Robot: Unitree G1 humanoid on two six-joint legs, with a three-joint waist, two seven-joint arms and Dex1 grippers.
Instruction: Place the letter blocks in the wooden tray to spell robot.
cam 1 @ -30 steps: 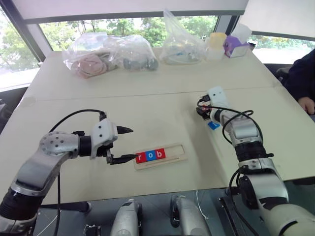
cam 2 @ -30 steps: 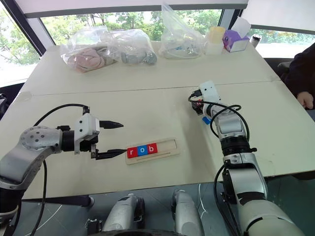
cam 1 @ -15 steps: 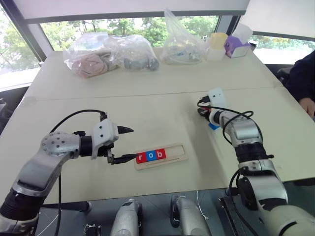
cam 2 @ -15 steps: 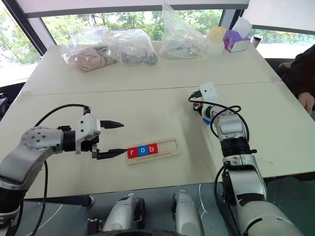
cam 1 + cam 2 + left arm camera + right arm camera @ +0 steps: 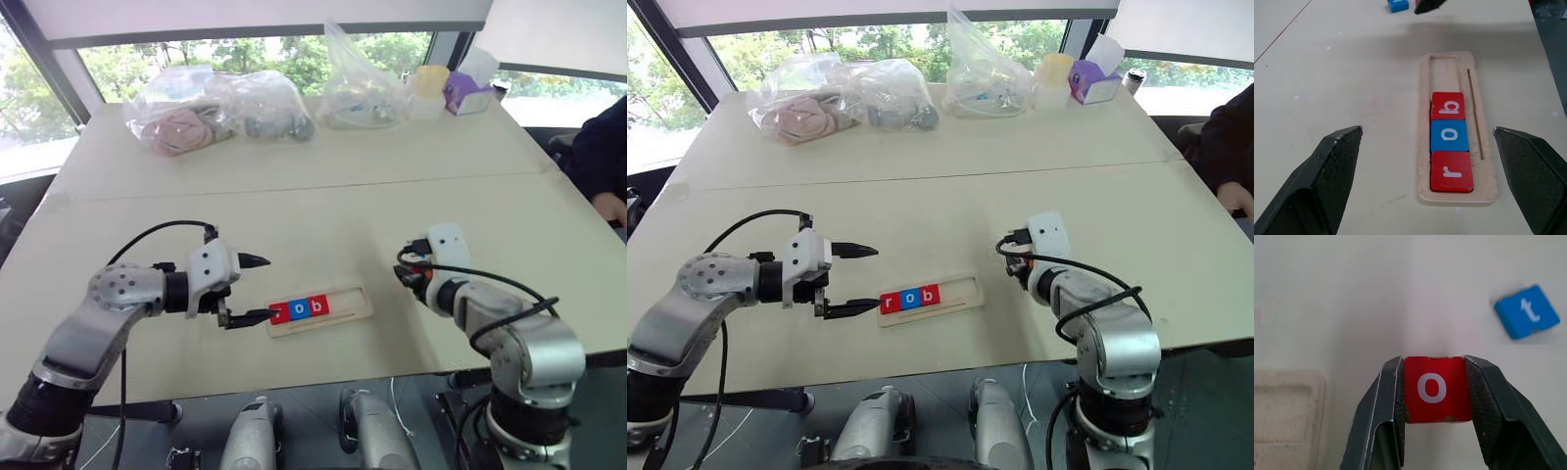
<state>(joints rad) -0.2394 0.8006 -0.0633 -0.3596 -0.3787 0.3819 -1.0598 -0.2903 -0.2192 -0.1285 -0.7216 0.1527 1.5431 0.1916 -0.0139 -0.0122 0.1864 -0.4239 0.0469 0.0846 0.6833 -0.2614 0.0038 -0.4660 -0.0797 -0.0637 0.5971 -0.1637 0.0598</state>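
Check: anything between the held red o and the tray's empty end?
Nothing: bare table separates the red o block in the right gripper from the wooden tray, per right wrist view.

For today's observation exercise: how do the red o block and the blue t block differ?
Colour: the red o block is red, the blue t block blue. Letter: one reads o, the other t. State: the o block is pinched between the right hand's fingers; the t block lies free on the table, skewed. Both are small square tiles with white lowercase letters.
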